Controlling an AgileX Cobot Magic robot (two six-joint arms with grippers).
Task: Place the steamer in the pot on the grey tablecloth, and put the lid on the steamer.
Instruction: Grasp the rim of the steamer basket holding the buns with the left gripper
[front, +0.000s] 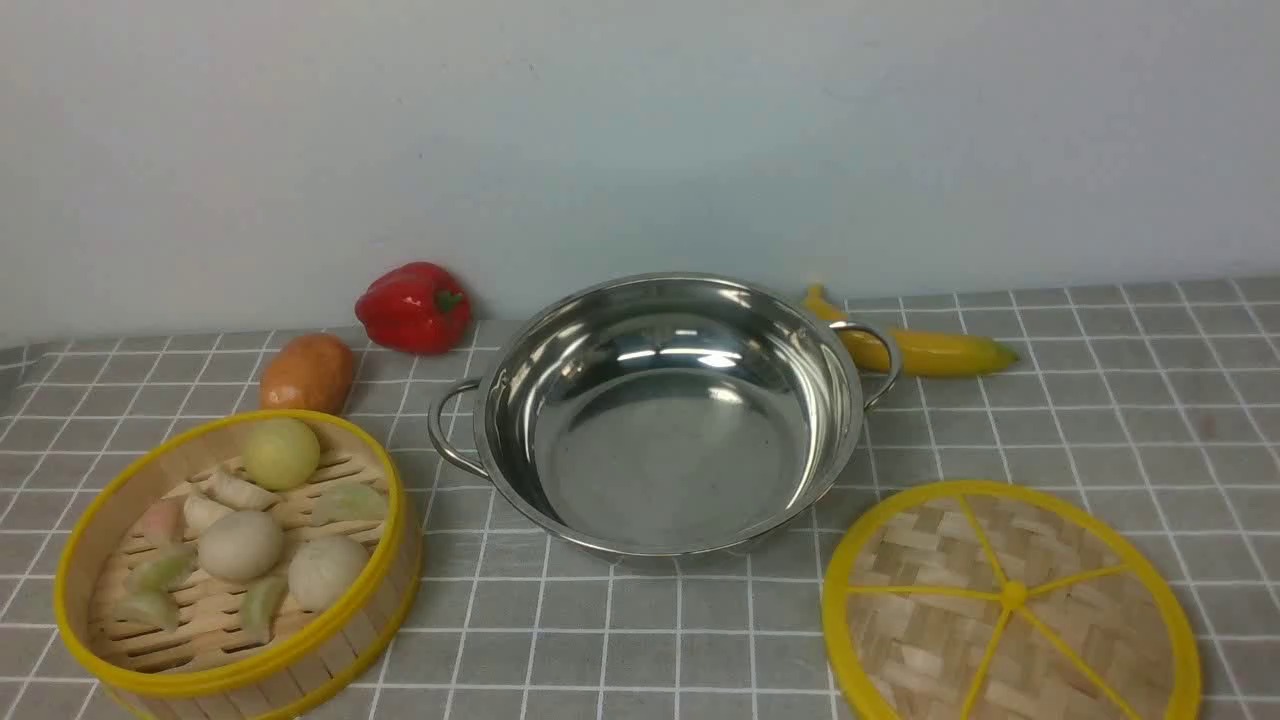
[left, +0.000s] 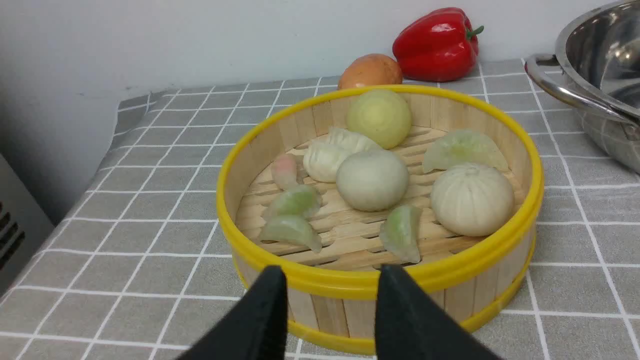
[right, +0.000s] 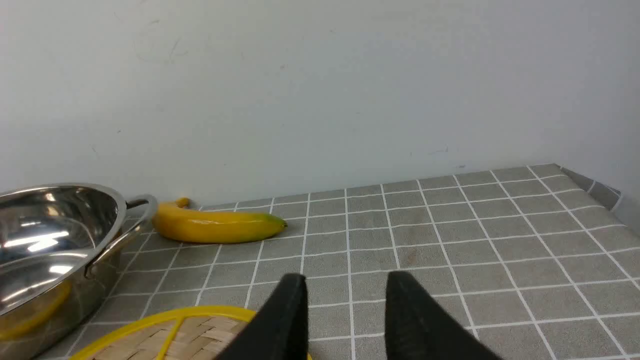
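Left wrist view has the left claw (left: 331, 270) with its two black fingers parted and nothing between them, just short of the near wall of the steamer (left: 500, 280). The steamer sits straight ahead of that claw on the grey tablecloth (left: 150, 210), upright, with buns and dumplings loose on its slatted floor. Being round, it has no long axis to line up with. I judge the grip must take the yellow rim and wall, one finger inside and one outside. The left claw is plainly the nearer one for this.

Beyond the steamer and off to the claw's right stands the pot (left: 595, 55), empty, with bare cloth between the two. One of its loop handles faces the steamer's side. The carry would go forward and right, up over the pot's rim, and that handle is the one thing likely to catch. Farther off, near the wall, a brown potato (left: 370, 72) sits just behind the steamer and a red pepper (left: 435, 45) lies beyond it. Neither is on the path.

The right claw (right: 345, 275) is also parted and empty, short of the lid (right: 150, 340), which lies flat on the cloth. The pot is to its left, and a banana (right: 215, 227) lies farther off by the pot's other handle.
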